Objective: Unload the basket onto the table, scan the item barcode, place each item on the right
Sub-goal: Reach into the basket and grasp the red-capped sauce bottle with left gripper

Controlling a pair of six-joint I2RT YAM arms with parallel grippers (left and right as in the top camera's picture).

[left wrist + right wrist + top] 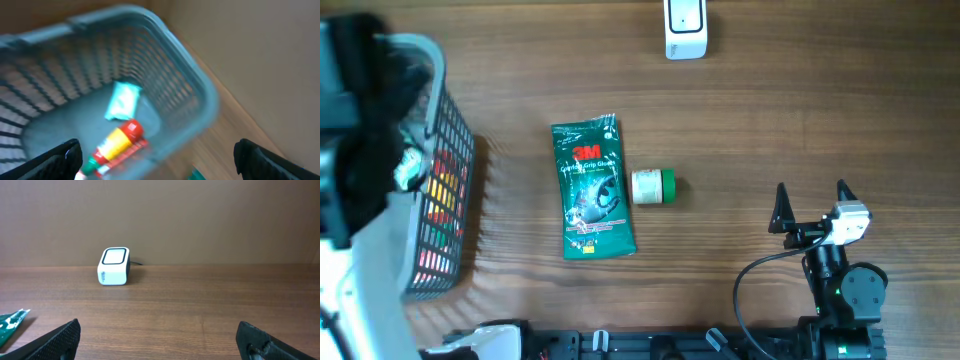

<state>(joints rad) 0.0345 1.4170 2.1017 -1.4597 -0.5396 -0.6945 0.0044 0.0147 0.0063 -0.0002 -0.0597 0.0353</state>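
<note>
Right hand (811, 187) spread — green packet (592, 190) flat

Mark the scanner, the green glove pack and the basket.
scanner (686, 35), overhead view, on its white body.
glove pack (591, 190), overhead view, middle of the printed front.
basket (455, 150), overhead view, on the mesh side wall.

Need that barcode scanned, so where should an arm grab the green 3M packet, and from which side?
Probably from above, pinching the green 3M packet across its short width near the far end: it lies flat, and the small bottle sits beside its right edge midway.
</note>
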